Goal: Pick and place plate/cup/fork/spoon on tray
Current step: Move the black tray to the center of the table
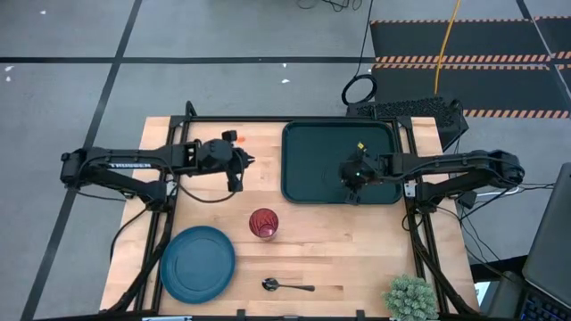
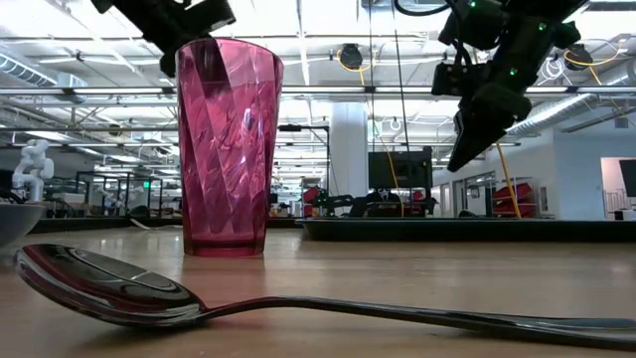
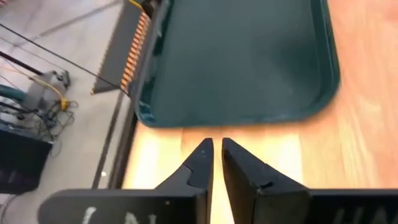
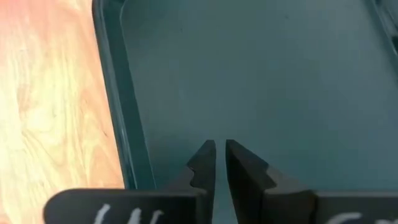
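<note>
The dark green tray (image 1: 339,162) lies at the table's far right; it also shows in the low view (image 2: 467,229). The red cup (image 1: 263,224) stands upright on its base at mid-table, near the low camera (image 2: 229,149). The blue plate (image 1: 198,259) lies flat at the near left. The dark spoon (image 1: 287,285) lies near the front edge (image 2: 109,283). A small orange bit (image 1: 230,135) shows by the left arm; whether it is the fork I cannot tell. My left gripper (image 1: 248,164) (image 3: 217,147) is shut and empty, left of the tray. My right gripper (image 1: 351,176) (image 4: 221,147) is shut and empty above the tray's near part.
A green plant (image 1: 410,297) stands at the table's near right corner. Bare wood (image 1: 357,241) lies between the cup and the tray. A black keyboard-like object (image 1: 406,111) lies beyond the table's far right edge.
</note>
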Available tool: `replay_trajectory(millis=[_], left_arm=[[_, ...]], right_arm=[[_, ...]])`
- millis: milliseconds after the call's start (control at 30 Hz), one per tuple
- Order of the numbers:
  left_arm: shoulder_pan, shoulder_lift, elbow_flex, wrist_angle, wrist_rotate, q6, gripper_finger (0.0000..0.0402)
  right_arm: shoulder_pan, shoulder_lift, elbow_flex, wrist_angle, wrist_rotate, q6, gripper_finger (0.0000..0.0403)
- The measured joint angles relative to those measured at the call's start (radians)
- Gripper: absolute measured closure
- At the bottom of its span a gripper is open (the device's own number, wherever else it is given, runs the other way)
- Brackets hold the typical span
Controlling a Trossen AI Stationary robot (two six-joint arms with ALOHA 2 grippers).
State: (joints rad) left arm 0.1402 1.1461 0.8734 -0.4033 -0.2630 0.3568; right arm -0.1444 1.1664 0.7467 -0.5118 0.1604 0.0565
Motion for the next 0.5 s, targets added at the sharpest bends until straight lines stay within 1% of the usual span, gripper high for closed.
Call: replay_trajectory(millis=[100,167,333,400,500], left_arm=[[-0.003,-0.001,0.0,-0.039,0.0,-0.027,0.0317],[-0.003,-0.001,0.0,-0.044,-0.018,-0.056,0.0281],[-0.002,-0.002,0.0,-0.049,-0.034,-0.115,0.0201],[-0.003,-0.002,0.0,-0.049,-0.032,-0.141,0.0178],[-0.003,-0.002,0.0,-0.081,-0.01,-0.195,0.0154]], right_arm=[[0.006,0.0,0.0,-0.005,-0.008,0.029,0.0359],[0.015,0.0,-0.003,-0.015,-0.03,0.029,0.034],[0.05,0.0,-0.034,-0.015,-0.032,0.065,0.0267],[0.065,0.0,-0.051,-0.014,-0.032,0.089,0.0234],[0.089,0.0,-0.083,-0.014,-0.036,0.139,0.0194]])
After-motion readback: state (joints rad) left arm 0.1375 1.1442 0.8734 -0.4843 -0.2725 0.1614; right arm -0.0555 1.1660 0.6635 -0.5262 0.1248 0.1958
